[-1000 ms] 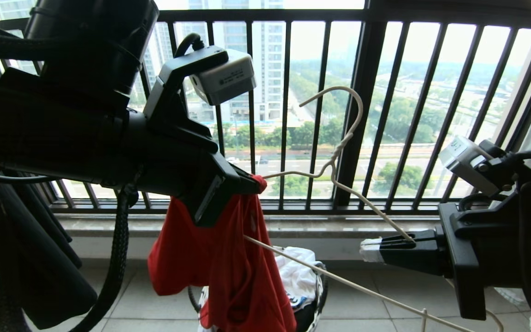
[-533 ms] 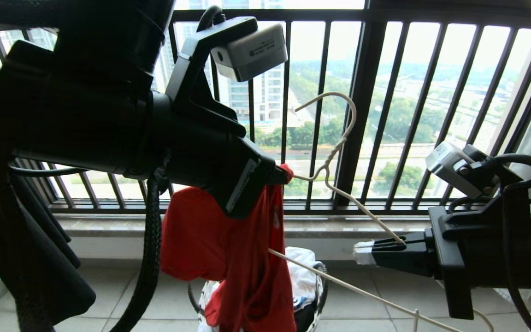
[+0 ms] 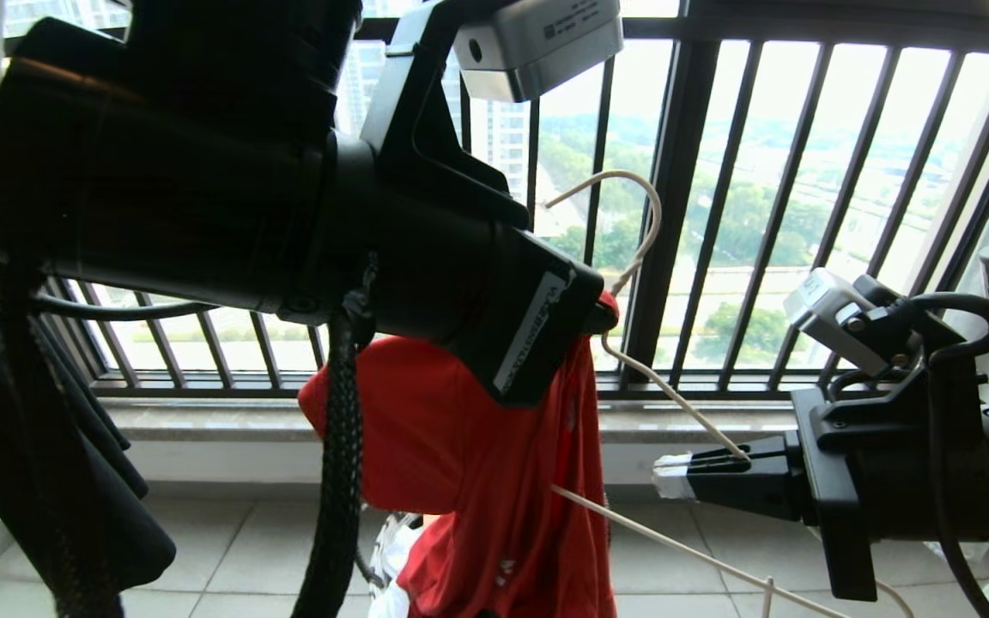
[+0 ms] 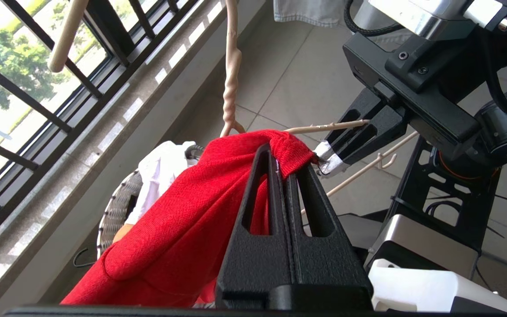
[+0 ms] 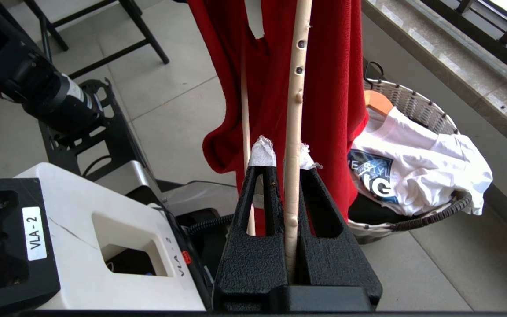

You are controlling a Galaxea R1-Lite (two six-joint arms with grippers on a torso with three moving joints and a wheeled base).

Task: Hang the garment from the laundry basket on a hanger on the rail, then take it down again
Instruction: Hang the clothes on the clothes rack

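The red garment hangs in folds from my left gripper, which is shut on a bunched edge of the cloth, right beside the twisted neck of the hanger. My right gripper is shut on the sloping arm of the cream wire hanger and holds it up in front of the balcony bars, hook uppermost. The garment drapes over the hanger's far side. The laundry basket stands on the floor below the garment. No rail is in view.
Black balcony railing and a stone sill run across the back. A white printed garment lies in the basket. Dark clothes hang at the left. My own base and black chair legs are nearby.
My left arm has swung right and a little up, carrying the red garment along the hanger's arm to its neck. The right gripper and hanger shifted slightly left.
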